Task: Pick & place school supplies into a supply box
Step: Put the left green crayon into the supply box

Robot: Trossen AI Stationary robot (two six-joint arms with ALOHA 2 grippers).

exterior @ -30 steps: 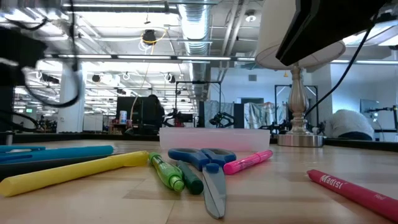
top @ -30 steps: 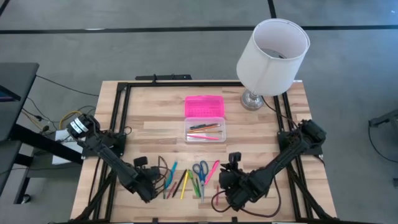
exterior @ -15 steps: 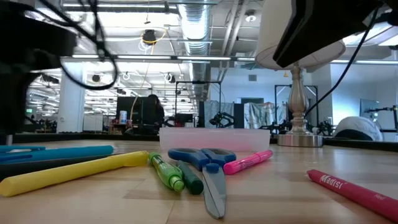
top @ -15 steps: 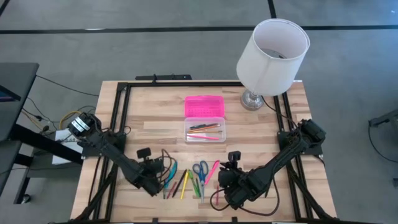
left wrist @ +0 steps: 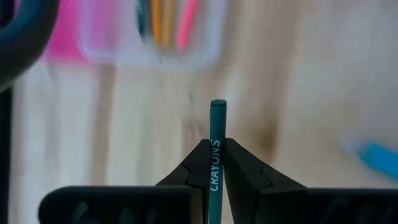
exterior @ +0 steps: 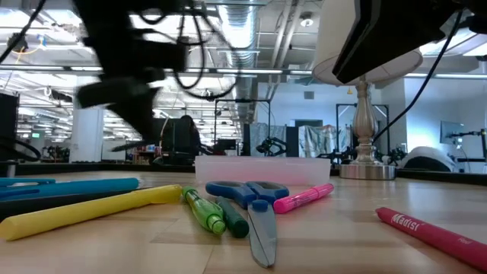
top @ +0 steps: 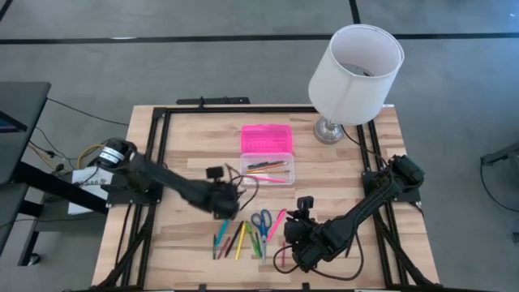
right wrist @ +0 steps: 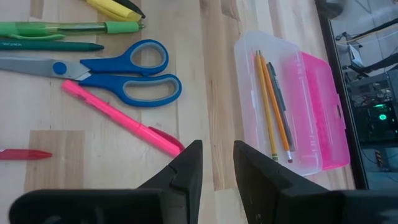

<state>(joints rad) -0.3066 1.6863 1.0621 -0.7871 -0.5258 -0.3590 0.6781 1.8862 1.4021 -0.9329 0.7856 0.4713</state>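
My left gripper (top: 230,204) hangs above the table between the row of school supplies (top: 243,235) and the supply box (top: 268,170), shut on a dark teal crayon pencil (left wrist: 217,118). The box has a clear base with several pencils (right wrist: 273,102) in it and its pink lid (top: 266,138) lying open on the far side. Blue-handled scissors (right wrist: 118,78), a pink highlighter (right wrist: 121,115), a green pen (exterior: 204,209) and a yellow highlighter (exterior: 84,213) lie flat on the wood. My right gripper (right wrist: 215,163) stands open just right of the pink highlighter, with nothing between its fingers. My left gripper pinches the teal pencil's shaft (left wrist: 217,134) between its two fingertips (left wrist: 239,168). The pencil runs along the fingers, and its flat end (left wrist: 217,104) sticks out past them. It is lifted clear of the table.
A lamp with a white shade (top: 357,61) stands at the far right corner on a metal foot (top: 328,130). A red marker (exterior: 434,232) lies near the right. A black frame (top: 154,162) runs along the table's edges. Bare wood lies left of the box.
My left gripper has risen from the near-left end of the row of supplies. It has swung toward the far side and right, toward the supply box, turning at the wrist and staying shut. The supplies on the table have not moved.
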